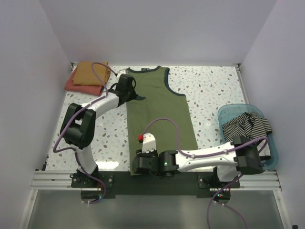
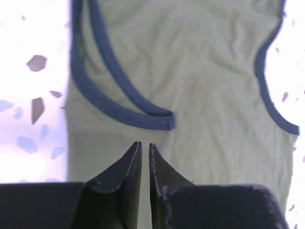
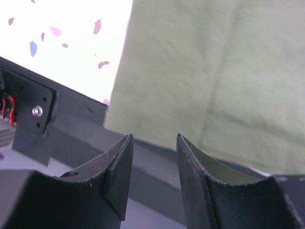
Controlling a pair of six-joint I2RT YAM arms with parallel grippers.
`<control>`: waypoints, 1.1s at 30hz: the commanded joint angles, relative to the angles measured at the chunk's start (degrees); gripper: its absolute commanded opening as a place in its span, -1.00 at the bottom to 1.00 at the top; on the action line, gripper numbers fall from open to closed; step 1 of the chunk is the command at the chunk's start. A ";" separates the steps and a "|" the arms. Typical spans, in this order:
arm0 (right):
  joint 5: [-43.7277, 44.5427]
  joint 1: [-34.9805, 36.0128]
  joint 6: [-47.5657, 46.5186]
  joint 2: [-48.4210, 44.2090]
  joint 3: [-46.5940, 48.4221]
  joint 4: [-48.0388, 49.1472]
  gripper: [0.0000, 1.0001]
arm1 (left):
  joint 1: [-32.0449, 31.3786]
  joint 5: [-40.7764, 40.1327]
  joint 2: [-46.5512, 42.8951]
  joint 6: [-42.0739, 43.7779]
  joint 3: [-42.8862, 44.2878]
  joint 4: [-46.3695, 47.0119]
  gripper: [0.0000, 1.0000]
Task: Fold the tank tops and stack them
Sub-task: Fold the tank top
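Lena: Right end effector [image 3: 153, 138] first, down at the near edge of the desk [image 1: 209, 90]. How do its jaws stand?
Omar: Apart, with nothing between them. The hem of the olive green tank top [image 1: 162, 109] lies just beyond its fingertips.
Lena: And that top itself?
Omar: Spread flat along the middle of the desk, hem at the near edge, neck toward the far edge. Its left shoulder strap [image 2: 157, 119], trimmed in navy, is folded in over the body.
Lena: The left end effector [image 2: 145, 144]?
Omar: Over the upper left part of the top, just short of that folded strap. Its jaws are almost together, only a slit between, and I see no cloth pinched in it.
Lena: The other tops?
Omar: The striped tank top [image 1: 248, 125] sits crumpled in the blue basket [image 1: 223, 117] at the right edge. At the far left corner the folded mustard top [image 1: 90, 74] lies on the folded red top [image 1: 71, 86].
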 commanded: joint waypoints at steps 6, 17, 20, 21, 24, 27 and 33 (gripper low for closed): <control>-5.99 -7.86 -12.52 13.07 3.62 9.10 -0.16 | 3.05 3.00 9.52 2.35 1.20 -0.26 -0.85; -18.38 -17.43 -18.06 25.56 9.68 20.34 -0.21 | 8.05 9.15 22.53 3.94 14.29 -1.39 -0.81; -22.43 -20.16 -18.59 28.11 12.75 22.55 -0.21 | 9.37 9.95 25.61 4.55 20.35 -2.89 -0.74; -23.48 -20.52 -18.59 28.72 13.89 22.65 -0.21 | 9.64 10.21 26.31 4.90 21.93 -3.24 -0.66; -24.54 -21.48 -19.29 28.82 17.32 22.47 -0.17 | 10.17 12.13 27.99 6.57 27.21 -4.12 -0.48; -24.20 -22.45 -19.99 25.22 18.47 20.90 0.07 | 10.52 15.12 26.85 7.10 29.94 -4.03 -0.26; -22.79 -27.19 -23.33 11.71 18.99 14.84 0.29 | 10.70 17.33 17.46 7.37 29.51 -0.26 0.19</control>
